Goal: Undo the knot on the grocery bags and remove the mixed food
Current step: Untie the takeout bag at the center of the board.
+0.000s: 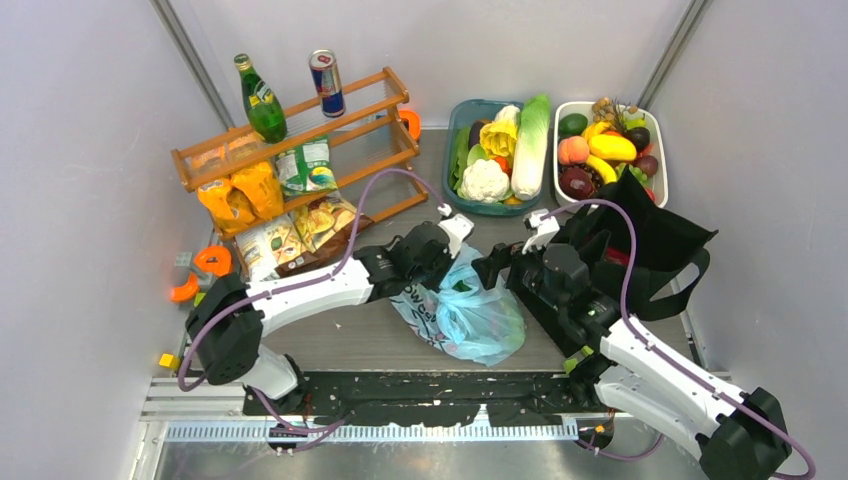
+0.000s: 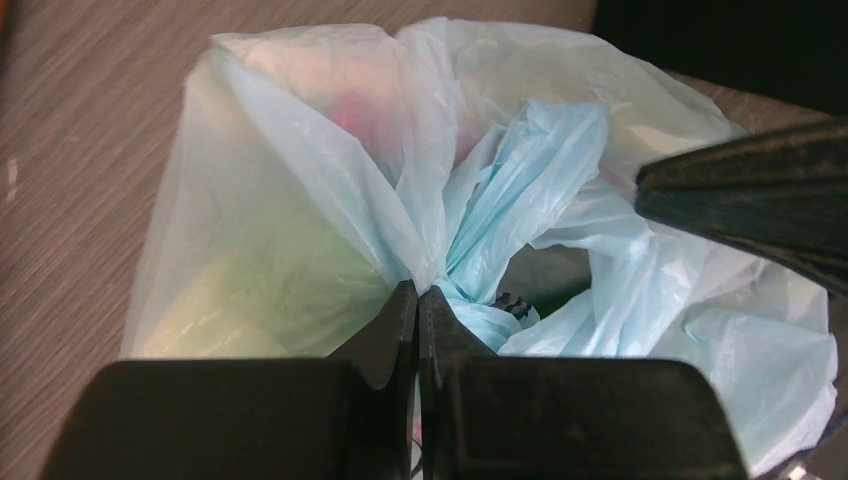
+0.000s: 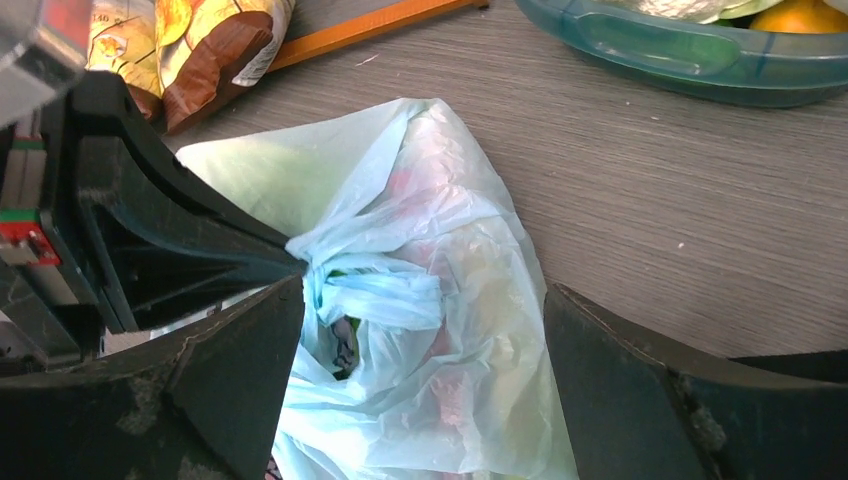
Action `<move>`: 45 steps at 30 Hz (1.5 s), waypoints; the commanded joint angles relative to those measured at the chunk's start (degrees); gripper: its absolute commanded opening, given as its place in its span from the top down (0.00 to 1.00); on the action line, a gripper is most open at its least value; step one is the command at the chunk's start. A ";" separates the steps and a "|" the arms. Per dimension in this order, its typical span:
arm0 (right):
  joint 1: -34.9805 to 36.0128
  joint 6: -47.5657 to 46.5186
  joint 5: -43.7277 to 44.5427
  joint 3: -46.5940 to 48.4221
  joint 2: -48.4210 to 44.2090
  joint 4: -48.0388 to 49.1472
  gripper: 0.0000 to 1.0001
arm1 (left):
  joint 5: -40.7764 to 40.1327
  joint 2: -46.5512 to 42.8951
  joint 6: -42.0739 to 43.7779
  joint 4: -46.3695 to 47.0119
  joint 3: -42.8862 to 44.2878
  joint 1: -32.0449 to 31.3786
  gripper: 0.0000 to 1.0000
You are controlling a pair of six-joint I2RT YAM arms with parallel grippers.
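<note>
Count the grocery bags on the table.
2. The thin light-blue plastic carrier bag lies at centre; the black fabric tote sits right of it in the top view. No others visible.

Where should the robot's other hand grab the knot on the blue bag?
Pinch the twisted blue loop sticking out on the free side of the knot, coming from the right. The left gripper is shut on the knot's other side, and the right gripper has its fingers open either side of that loop, so closing there looks easiest.
</note>
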 commanded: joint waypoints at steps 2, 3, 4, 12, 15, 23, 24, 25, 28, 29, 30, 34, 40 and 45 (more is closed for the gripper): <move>-0.25 -3.61 -5.81 2.94 2.11 2.08 0.00 | -15.03 -5.41 -6.53 -2.67 -1.33 0.06 1.00; 0.08 -3.92 -7.02 3.14 3.15 2.35 0.01 | -17.09 -6.48 -8.35 -3.38 -1.91 0.48 1.00; 0.40 -4.07 -7.36 3.72 3.69 2.92 0.03 | -18.83 -7.41 -10.51 -4.09 -2.87 0.90 1.00; 8.85 -5.36 -2.73 8.93 12.94 6.76 0.03 | -24.83 -19.55 -27.18 -2.52 -15.23 4.90 1.00; 13.47 -6.05 2.12 10.56 14.37 6.75 0.03 | -26.53 -23.19 -29.34 0.23 -17.50 4.94 1.00; 21.69 -5.08 9.50 10.21 11.74 6.62 0.02 | -23.15 -22.45 -23.17 6.79 -14.41 4.94 1.00; 23.08 -4.57 10.91 9.77 11.62 6.43 0.03 | -22.64 -22.29 -21.93 6.68 -13.64 5.01 1.00; 23.64 -3.85 11.63 9.51 11.66 6.30 0.05 | -22.02 -22.16 -20.25 5.91 -12.90 5.22 1.00; 25.64 -1.82 13.54 9.51 12.78 5.76 0.08 | -21.72 -23.18 -18.30 1.04 -10.66 5.88 0.85; 26.01 -0.97 14.27 9.60 13.16 5.80 0.09 | -21.05 -24.23 -17.45 0.28 -10.82 6.24 0.73; 26.82 -0.66 14.67 9.67 13.91 5.88 0.10 | -19.73 -25.38 -16.33 -0.17 -11.19 6.59 0.60; 29.19 1.13 17.96 10.23 16.47 6.90 0.11 | -16.83 -30.76 -13.74 -2.66 -12.42 7.20 0.32; 30.47 2.30 19.58 10.71 19.38 8.42 0.13 | -12.82 -32.32 -10.64 -6.84 -13.02 7.73 0.29; 30.54 3.01 19.93 11.91 19.92 6.09 0.19 | -8.96 -27.71 -6.05 -9.47 -10.83 7.75 0.37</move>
